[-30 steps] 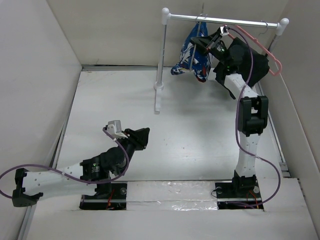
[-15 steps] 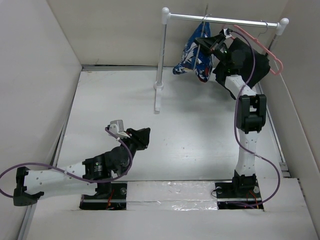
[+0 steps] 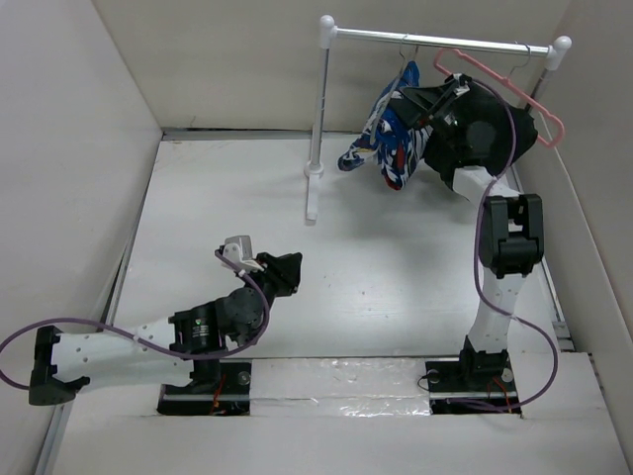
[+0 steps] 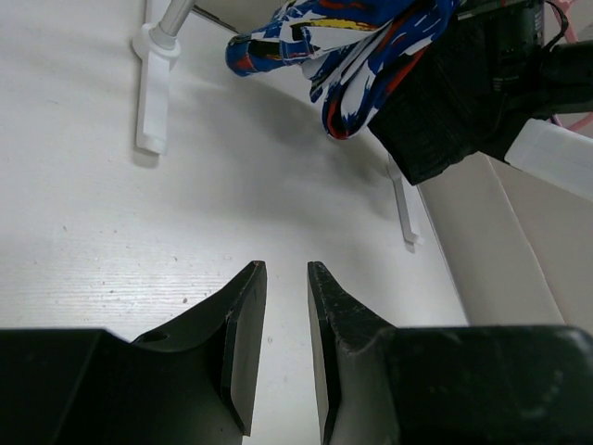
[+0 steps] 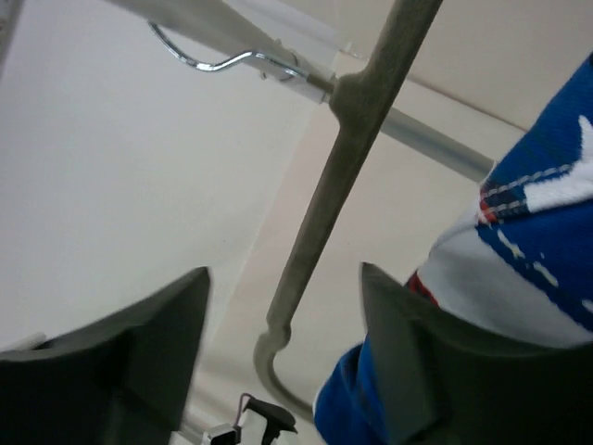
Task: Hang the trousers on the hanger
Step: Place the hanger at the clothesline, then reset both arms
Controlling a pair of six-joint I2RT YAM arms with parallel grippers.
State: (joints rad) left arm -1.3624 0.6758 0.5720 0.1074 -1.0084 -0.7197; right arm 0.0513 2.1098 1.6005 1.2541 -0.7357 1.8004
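The printed trousers [image 3: 386,139] hang bunched below the rail [image 3: 445,42], draped over the wire hanger [image 3: 406,49], whose hook sits on the rail. In the right wrist view the hanger [image 5: 338,158] runs close and blurred between the jaws, with the trousers [image 5: 528,241] at the right. My right gripper [image 3: 413,99] is up beside the trousers; its jaws [image 5: 283,269] stand wide open and grip nothing. My left gripper [image 3: 290,267] is held well above the table. Its fingers [image 4: 283,267] are a narrow gap apart with nothing between them. The trousers [image 4: 371,56] show far ahead of it.
A pink hanger [image 3: 524,94] carrying a black cloth [image 3: 485,139] hangs on the same rail at the right, behind my right arm. The rack's white post [image 3: 318,109] and foot [image 3: 313,193] stand at the table's back middle. White walls enclose the table.
My right gripper has opened and let go of the hanger, and the arm has drawn slightly back. The trousers now hang a little lower. The left arm shifted slightly right.
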